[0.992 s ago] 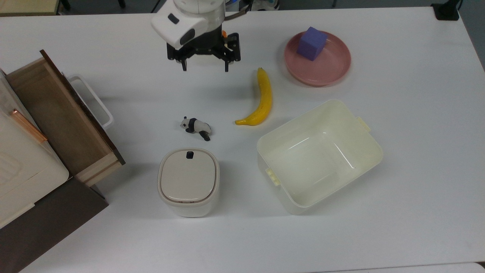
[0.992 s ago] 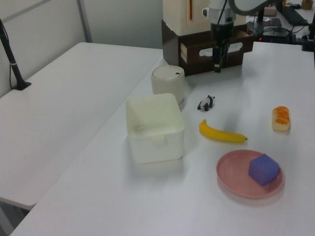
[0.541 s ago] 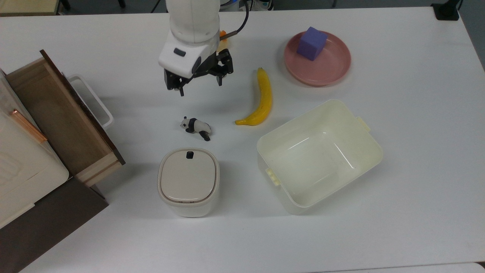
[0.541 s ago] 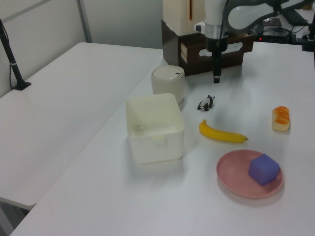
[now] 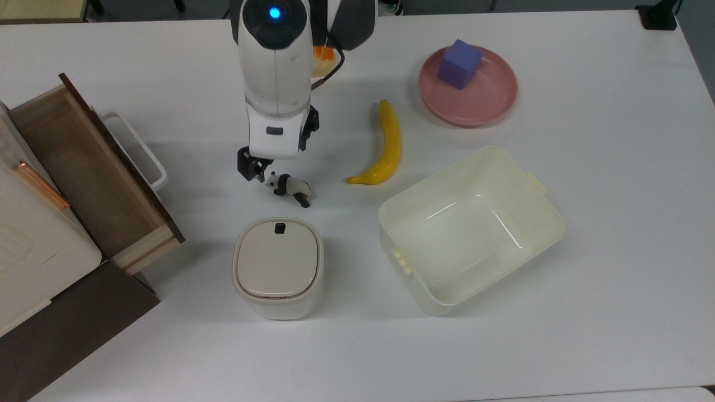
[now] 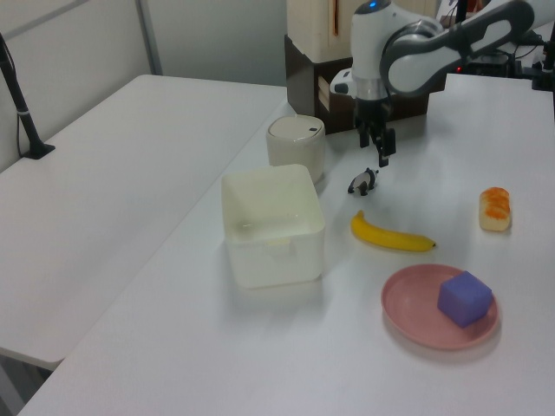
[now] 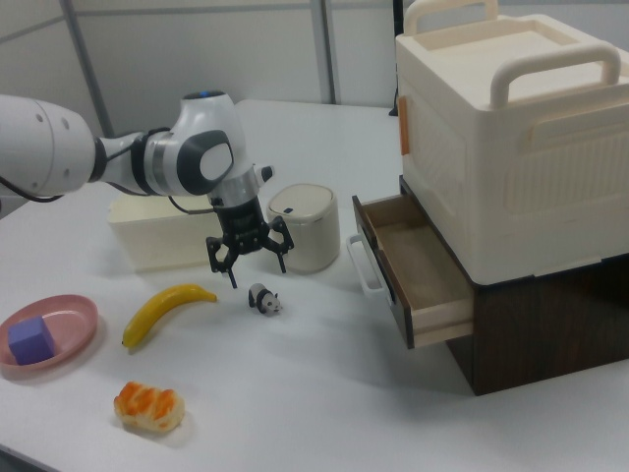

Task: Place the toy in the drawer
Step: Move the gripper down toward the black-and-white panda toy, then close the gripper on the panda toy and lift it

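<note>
The toy, a tiny black-and-white panda (image 5: 287,188), stands on the white table between the banana and the drawer. It also appears in the left view (image 6: 362,181) and the right view (image 7: 263,298). My gripper (image 5: 277,152) hangs open just above it, a little toward the top view's upper left, fingers pointing down with nothing between them (image 6: 381,154) (image 7: 249,267). The drawer (image 5: 84,173) is pulled out of the cream-and-brown cabinet and its light wooden inside is bare (image 7: 413,265).
A white lidded bin (image 5: 277,268) stands close below the panda in the top view. A banana (image 5: 385,145) and cream tub (image 5: 469,229) lie to its right. A pink plate (image 5: 480,106) carries a purple cube (image 5: 459,63). An orange-topped food piece (image 7: 147,406) sits behind the arm.
The arm has swung from the far side of the table toward the panda, turned its wrist and come down until it hangs over the toy. The panda has not moved.
</note>
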Tool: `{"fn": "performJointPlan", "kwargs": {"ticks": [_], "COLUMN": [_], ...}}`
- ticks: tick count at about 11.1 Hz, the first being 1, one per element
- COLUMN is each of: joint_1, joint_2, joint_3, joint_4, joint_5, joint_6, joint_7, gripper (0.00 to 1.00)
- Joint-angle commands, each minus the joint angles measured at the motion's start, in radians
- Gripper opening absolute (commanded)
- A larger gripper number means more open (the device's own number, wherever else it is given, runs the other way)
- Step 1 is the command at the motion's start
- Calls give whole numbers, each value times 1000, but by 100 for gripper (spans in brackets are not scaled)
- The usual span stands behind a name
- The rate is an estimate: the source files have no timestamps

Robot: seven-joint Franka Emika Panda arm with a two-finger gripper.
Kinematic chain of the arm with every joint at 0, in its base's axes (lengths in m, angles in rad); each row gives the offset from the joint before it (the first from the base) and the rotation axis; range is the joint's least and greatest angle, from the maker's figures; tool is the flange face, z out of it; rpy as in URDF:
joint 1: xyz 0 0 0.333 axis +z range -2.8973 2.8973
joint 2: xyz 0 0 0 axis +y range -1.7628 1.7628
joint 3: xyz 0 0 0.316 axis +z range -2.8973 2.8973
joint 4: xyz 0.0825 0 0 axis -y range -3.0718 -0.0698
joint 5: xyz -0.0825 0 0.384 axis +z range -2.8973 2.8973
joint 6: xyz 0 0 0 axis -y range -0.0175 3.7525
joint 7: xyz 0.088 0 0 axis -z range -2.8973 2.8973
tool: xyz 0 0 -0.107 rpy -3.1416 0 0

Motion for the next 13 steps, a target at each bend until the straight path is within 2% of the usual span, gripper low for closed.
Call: {"fn": "performJointPlan", "kwargs": {"ticks": [1, 3, 5, 6, 7, 8, 9, 13], "joint_1": [6, 10, 11, 11, 13, 16, 17, 23], "joint_2": [44, 75, 77, 77, 77, 74, 64, -50], "joint_3": [0, 0, 0, 1, 1, 1, 1, 1], "joint_4": [-17, -17, -32, -32, -32, -32, -32, -23], "joint_5": [-95, -145, -149, -149, -143, -140, -137, -132], "joint_6": [70, 97, 120, 120, 119, 116, 108, -17], "joint_7": [-41, -39, -39, -30, -27, -27, -25, 142], "gripper": [100, 84, 47, 35, 33, 24, 22, 24]}}
